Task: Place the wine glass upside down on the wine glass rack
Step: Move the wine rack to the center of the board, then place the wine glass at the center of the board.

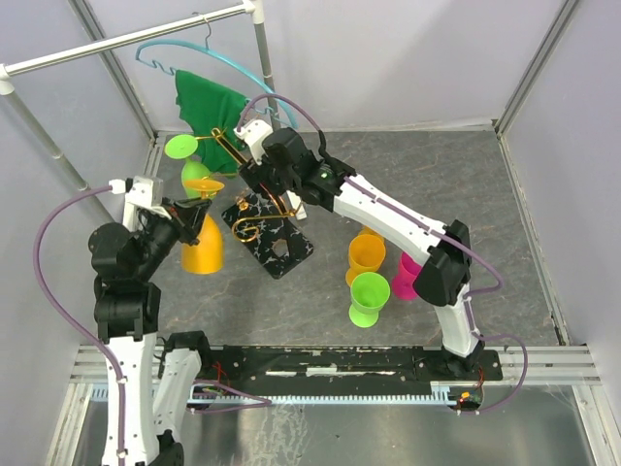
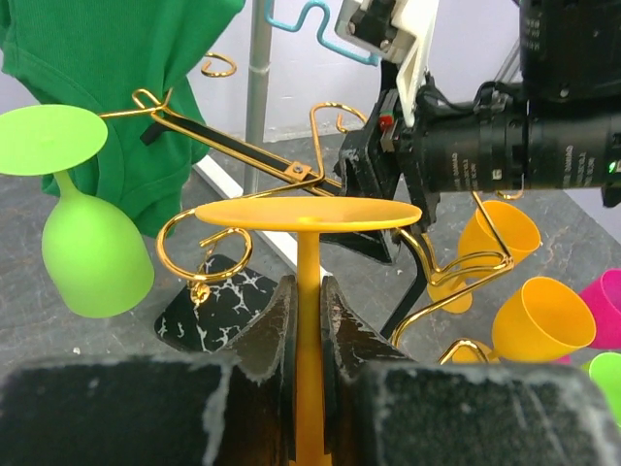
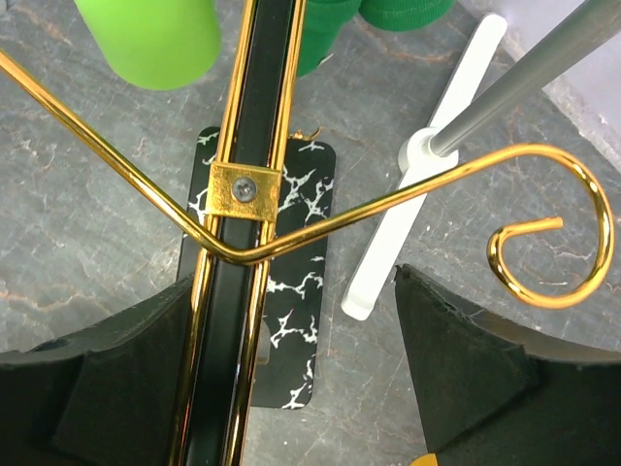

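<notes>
Left claw (image 2: 309, 288) of mine is pinched nearly shut on the thin stem of the orange plastic wine glass (image 2: 309, 216), which I hold upside down, flat round foot on top and bowl hanging below my fingers (image 2: 275, 335). From above, that glass sits just left of the gold metal wine glass rack with curled scroll arms and a black, white-veined oblong base (image 1: 275, 245). Its foot is level with one curled arm and close in front of it; whether they touch, I cannot tell.

On my right claw (image 3: 291, 282) the jaws stand wide apart, gripping nothing. The rack's black-and-gold central bar runs down alongside the left finger, with open space between the bar and the other finger.

A lime green plastic wine glass (image 2: 94, 254) hangs foot-up and tilted at the rack's far left arm. Four more plastic glasses stand on the grey table (image 1: 505, 214) to the right of the rack: two orange (image 1: 366, 254), one green (image 1: 369, 296) and one pink (image 1: 408, 275).
</notes>
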